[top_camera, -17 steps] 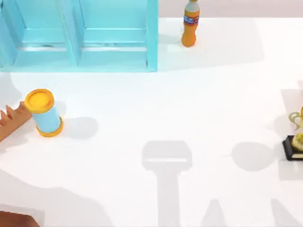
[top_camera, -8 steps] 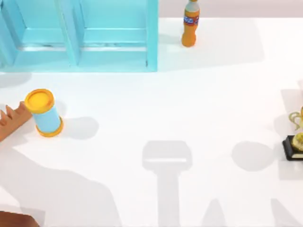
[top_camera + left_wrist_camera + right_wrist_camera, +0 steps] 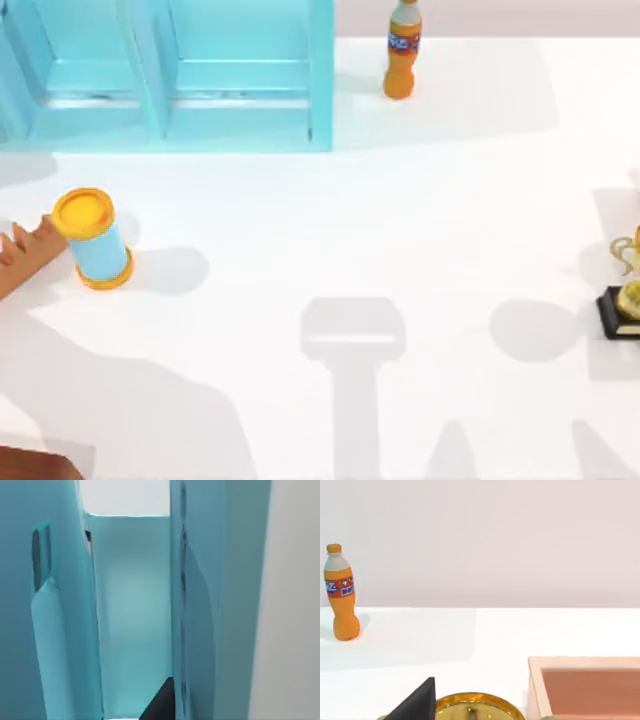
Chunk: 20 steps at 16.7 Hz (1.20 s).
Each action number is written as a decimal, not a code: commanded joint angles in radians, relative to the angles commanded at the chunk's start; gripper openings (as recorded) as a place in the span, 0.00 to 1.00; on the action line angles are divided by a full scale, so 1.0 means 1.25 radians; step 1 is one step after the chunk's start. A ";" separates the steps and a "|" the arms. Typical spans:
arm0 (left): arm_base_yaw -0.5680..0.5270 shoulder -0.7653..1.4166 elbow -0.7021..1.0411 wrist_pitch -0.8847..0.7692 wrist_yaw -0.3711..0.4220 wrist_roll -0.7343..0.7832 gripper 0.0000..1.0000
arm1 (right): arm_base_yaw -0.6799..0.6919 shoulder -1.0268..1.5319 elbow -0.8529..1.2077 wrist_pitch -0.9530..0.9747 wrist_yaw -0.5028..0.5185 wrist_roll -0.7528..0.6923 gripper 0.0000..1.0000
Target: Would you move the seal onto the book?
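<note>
- Where the seal and the book lie cannot be told, so the step in hand is, I judge, finding them.
- The left gripper (image 3: 161, 702) faces into the light-blue shelf unit (image 3: 320, 90). The right gripper (image 3: 417, 702) hangs over the gold trophy (image 3: 625, 295) at the bench's (image 3: 400, 220) right edge. Whether either is open or closed, I cannot tell.
- Advice: back away from the shelf wall and locate the seal before descending.
- The orange bottle (image 3: 401, 50) has a blue-and-red label, but its writing is unreadable.

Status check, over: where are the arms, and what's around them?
Left arm nosed up against the shelf unit. Right arm low over the trophy, wooden box beside it, orange bottle beyond.
</note>
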 joint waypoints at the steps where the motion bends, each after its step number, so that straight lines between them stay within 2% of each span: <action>1: 0.000 0.000 0.000 0.000 0.000 0.000 0.47 | 0.000 0.000 0.000 0.000 0.000 0.000 1.00; 7: 0.000 0.000 0.000 0.000 0.000 0.000 0.02 | 0.000 0.000 0.000 0.000 0.000 0.000 1.00; 17: 0.001 -0.002 -0.002 -0.001 0.001 0.001 0.00 | 0.000 0.000 0.000 0.000 0.000 0.000 1.00; 20: 0.017 -0.056 -0.034 -0.029 0.018 -0.001 0.00 | 0.000 0.000 0.000 0.000 0.000 0.000 1.00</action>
